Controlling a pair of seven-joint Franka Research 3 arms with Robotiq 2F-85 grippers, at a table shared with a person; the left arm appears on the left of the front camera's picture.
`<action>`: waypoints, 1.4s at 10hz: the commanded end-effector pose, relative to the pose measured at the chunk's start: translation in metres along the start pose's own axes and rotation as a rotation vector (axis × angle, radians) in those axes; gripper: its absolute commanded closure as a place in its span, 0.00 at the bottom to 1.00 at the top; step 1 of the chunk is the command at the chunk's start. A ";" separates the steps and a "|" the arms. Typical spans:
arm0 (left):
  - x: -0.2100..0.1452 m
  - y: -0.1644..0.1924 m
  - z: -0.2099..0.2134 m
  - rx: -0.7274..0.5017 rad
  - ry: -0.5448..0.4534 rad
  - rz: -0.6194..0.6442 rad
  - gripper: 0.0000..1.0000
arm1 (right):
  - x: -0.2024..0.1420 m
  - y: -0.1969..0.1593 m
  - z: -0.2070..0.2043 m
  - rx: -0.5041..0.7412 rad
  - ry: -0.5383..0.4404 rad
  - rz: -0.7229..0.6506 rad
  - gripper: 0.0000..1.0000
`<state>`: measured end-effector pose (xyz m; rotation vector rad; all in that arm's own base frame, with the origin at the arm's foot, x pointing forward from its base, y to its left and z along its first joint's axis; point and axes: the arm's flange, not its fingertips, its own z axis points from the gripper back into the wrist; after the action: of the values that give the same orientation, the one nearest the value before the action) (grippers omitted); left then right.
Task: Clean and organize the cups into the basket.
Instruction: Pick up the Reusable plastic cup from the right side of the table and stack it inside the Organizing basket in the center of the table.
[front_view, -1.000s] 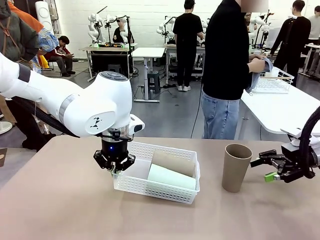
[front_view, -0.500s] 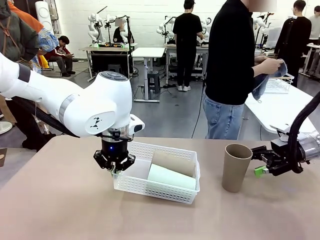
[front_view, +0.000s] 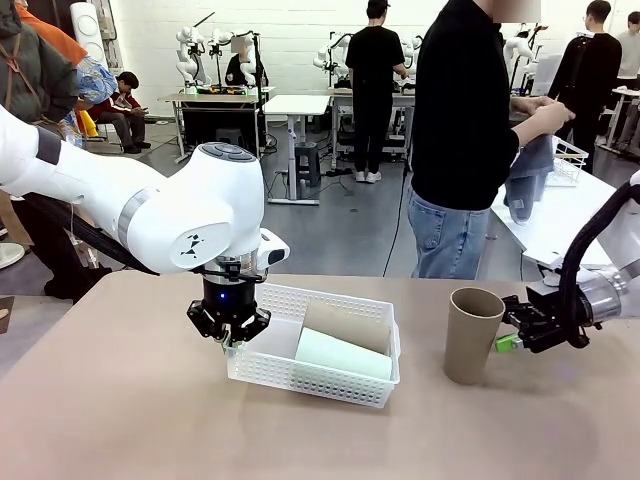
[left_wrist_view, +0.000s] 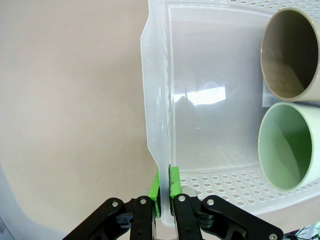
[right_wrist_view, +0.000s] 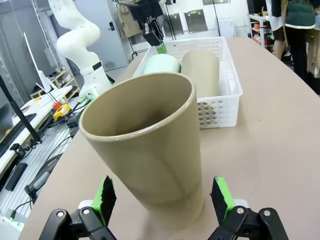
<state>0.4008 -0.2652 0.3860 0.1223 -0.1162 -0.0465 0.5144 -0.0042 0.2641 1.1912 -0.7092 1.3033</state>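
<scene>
A mint green cup (front_view: 343, 356) and a tan cup (front_view: 346, 324) already lie on their sides, next to each other, in the white basket (front_view: 312, 379) at mid-worktop (front_view: 120, 420); a second tan cup (front_view: 472, 336) stands upright just right of the basket, seemingly the last to go in. The right hand (front_view: 508, 328) is spread wide at that cup's right side, jaws flanking it without evident contact; the left hand (front_view: 230, 338) is pinched narrow on the basket's near left rim.
</scene>
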 end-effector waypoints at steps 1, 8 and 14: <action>0.000 0.002 0.001 0.005 -0.010 -0.004 1.00 | 0.004 -0.012 -0.014 0.012 0.004 -0.017 0.00; 0.000 0.002 0.001 0.005 -0.010 -0.004 1.00 | -0.001 -0.024 -0.044 0.114 0.031 0.010 0.59; 0.000 0.002 0.001 0.005 -0.010 -0.004 1.00 | 0.039 0.030 -0.025 0.061 0.026 0.013 1.00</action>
<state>0.4008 -0.2652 0.3860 0.1223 -0.1160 -0.0465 0.5148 0.0289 0.2713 1.2164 -0.6749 1.3666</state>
